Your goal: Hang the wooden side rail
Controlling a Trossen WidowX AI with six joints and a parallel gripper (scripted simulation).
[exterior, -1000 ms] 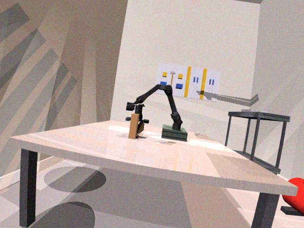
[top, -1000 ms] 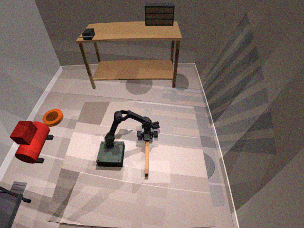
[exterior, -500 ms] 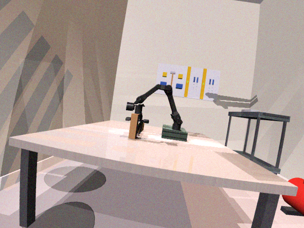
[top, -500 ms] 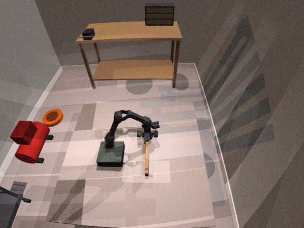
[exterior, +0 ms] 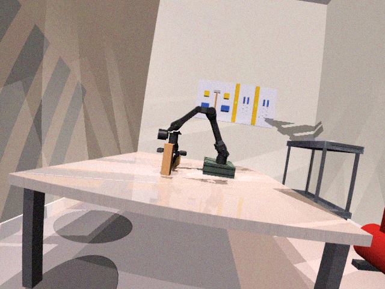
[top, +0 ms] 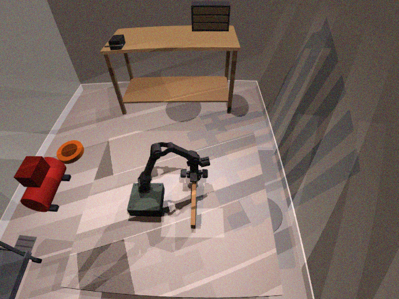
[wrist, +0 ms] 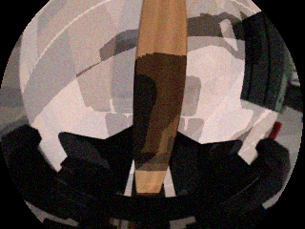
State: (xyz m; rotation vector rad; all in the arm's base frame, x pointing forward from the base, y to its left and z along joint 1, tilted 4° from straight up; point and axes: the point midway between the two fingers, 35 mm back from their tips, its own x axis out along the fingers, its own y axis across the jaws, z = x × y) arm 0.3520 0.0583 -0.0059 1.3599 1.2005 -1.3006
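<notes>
Rail (top: 193, 205) clamped at one end by tool (top: 193, 179), long axis running away from it

— On the table (exterior: 93, 183): base (top: 145, 200) left of the rail (top: 193, 205) in the top view, just beside it, not touching.
— And the rail?
— Lying lengthwise away from the gripper (top: 193, 179); one end clamped between the fingers, raised; other end down on the table.
— Beyond the table?
— Shelf unit (top: 174, 43) behind, with drawers (top: 210, 17) on top at its right and a box (top: 116, 41) at its left. Tank (top: 40, 183) and ring (top: 70, 150) off to the left. Rack (exterior: 323, 174) right of the table in the exterior view, board (exterior: 236, 102) on the wall behind the arm.
</notes>
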